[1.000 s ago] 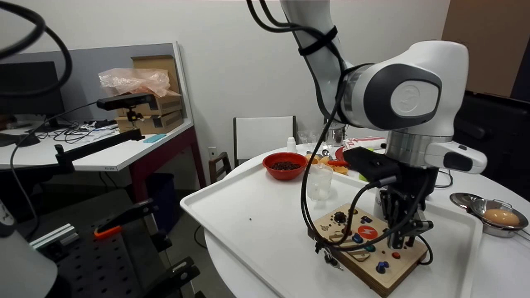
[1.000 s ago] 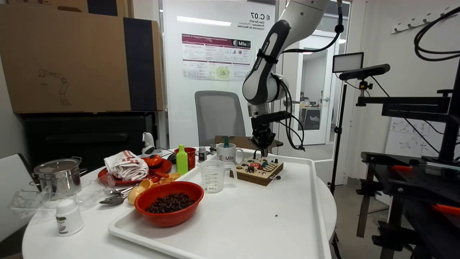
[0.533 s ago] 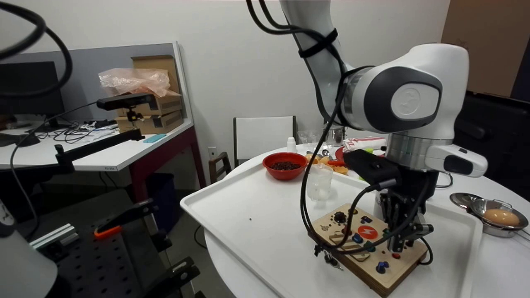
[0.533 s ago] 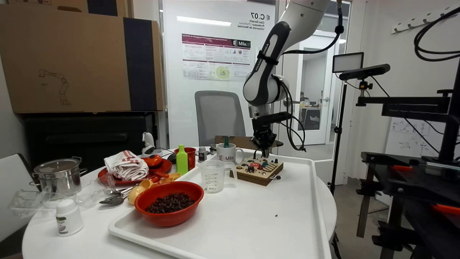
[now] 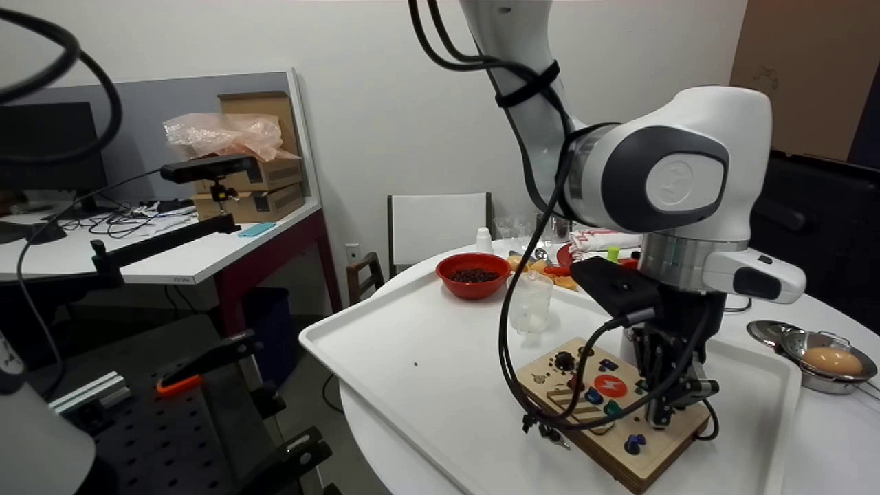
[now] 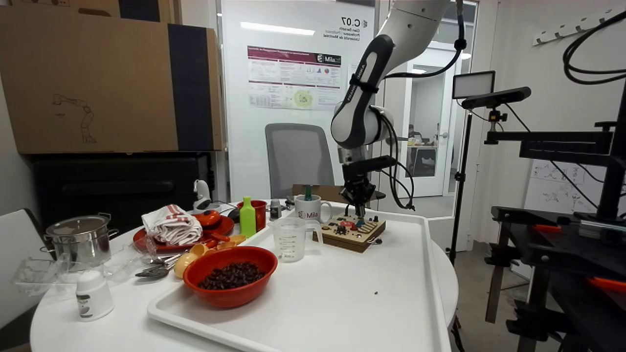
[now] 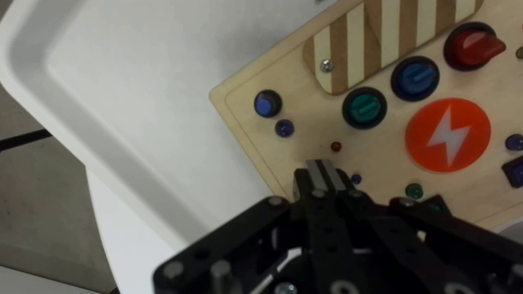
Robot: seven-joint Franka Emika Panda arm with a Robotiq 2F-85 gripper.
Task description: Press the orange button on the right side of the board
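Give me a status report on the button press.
Gripper shut, fingertips at the board, contact unclear. Target button likely hidden beneath, press unconfirmed. No obstacle seen between.

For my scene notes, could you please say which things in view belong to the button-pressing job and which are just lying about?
For the job:
wooden board
its controls
gripper

Lying about:
red bowl
measuring cup
mug
green bottle
towel

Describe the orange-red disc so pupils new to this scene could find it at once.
On the white tray lies the wooden board. Near its middle, beside a blue knob, sits the orange-red disc: it alone bears a white lightning bolt.
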